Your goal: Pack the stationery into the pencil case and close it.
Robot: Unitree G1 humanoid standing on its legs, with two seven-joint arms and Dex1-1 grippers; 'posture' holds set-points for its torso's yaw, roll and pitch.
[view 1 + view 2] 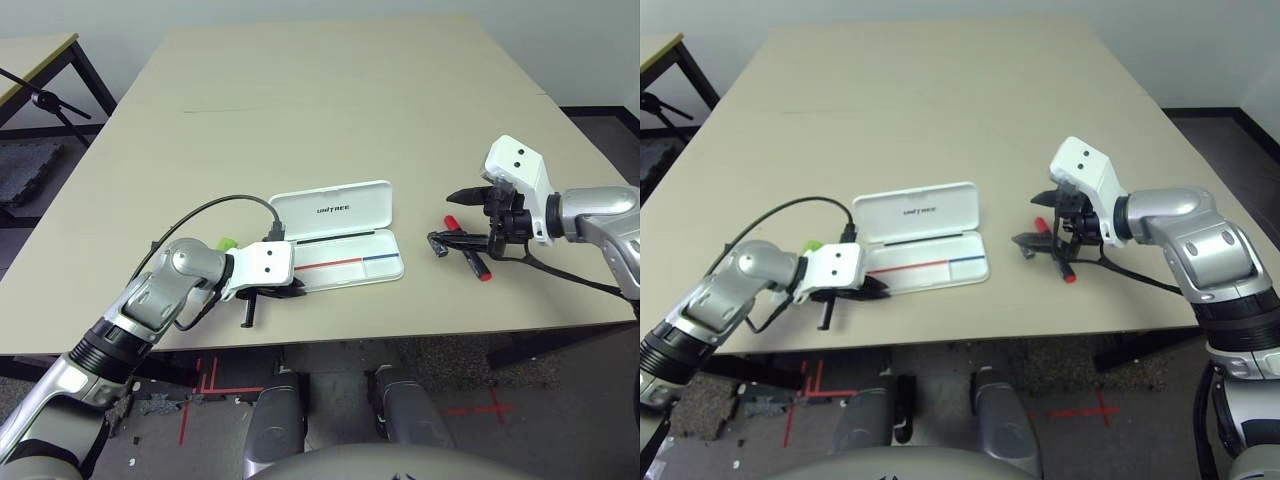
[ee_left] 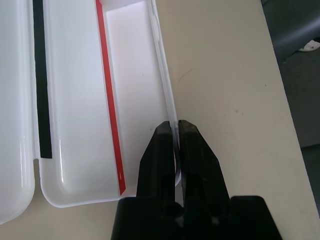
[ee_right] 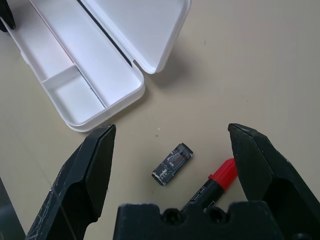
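My white case (image 1: 345, 262) lies open on the table (image 1: 330, 110), with "UNITREE" in black inside its raised lid (image 1: 332, 208). My left gripper (image 2: 173, 122) is closed on the case's near wall. My right gripper (image 3: 172, 127) stands wide open over a small dark block (image 3: 172, 163), whose pale lettering I can't make out, and a red-and-black marker (image 3: 214, 185), both right of the case. Something lime-green (image 1: 227, 243) peeks from behind my left arm (image 1: 190, 262).
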